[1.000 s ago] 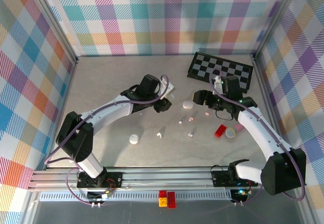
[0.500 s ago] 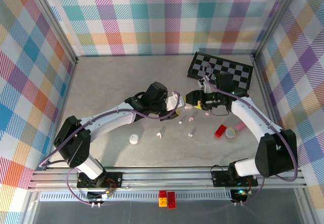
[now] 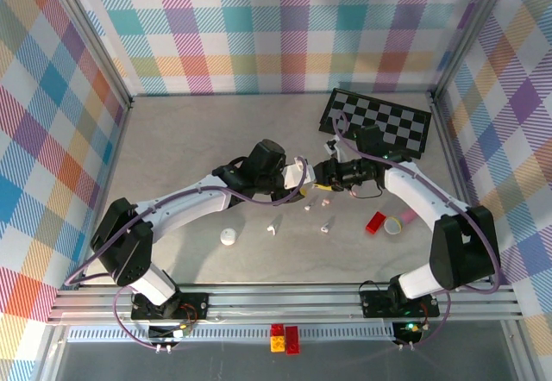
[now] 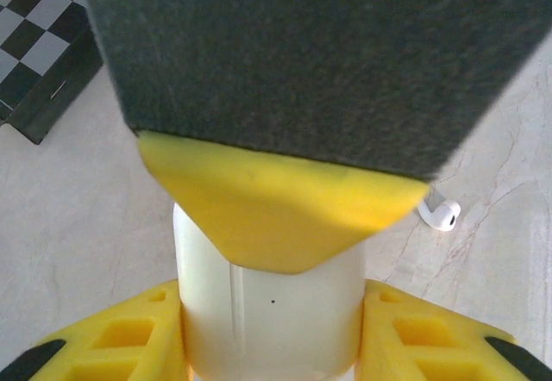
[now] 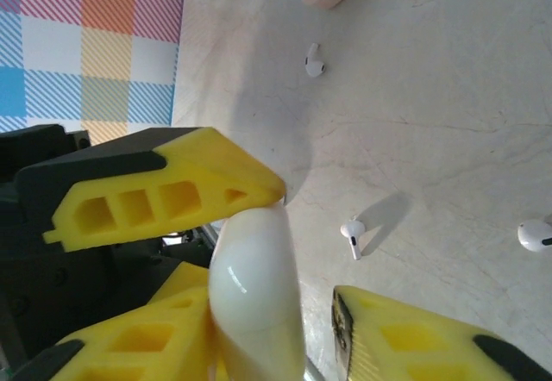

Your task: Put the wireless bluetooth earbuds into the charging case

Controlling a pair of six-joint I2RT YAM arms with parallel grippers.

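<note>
Viewed from above, a small white pebble-shaped closed case [image 3: 227, 237] lies alone at the left of the pale marbled tabletop [image 3: 172, 140]. The left arm reaches toward the middle of the table. The left claw [image 3: 296, 174] is clamped on the sides of a glossy white rounded plastic charging case [image 4: 269, 299], holding it well above the surface. I cannot tell whether its lid is open.

The right claw [image 5: 274, 316] meets the same case from the other side. Its yellow fingers straddle the case, one against it and a sliver of gap at the other. The claw is therefore apart and not gripping.

Just nearer than the two claws, the tiny white short-stemmed plastic earbuds [image 3: 274, 224] lie loose and scattered on the tabletop. One is at [image 3: 326, 224], and two pinkish ones are closer to the case. None appears to be seated in the case.

The earbuds look very light, hard and slick, so they will likely skid or flip under a finger. The bulb end seems the best place to pinch, which would leave the stem free to go into its well.

Farther right sits a small red block [image 3: 375, 222], with a black-and-white checkered board [image 3: 375, 122] behind it.
</note>
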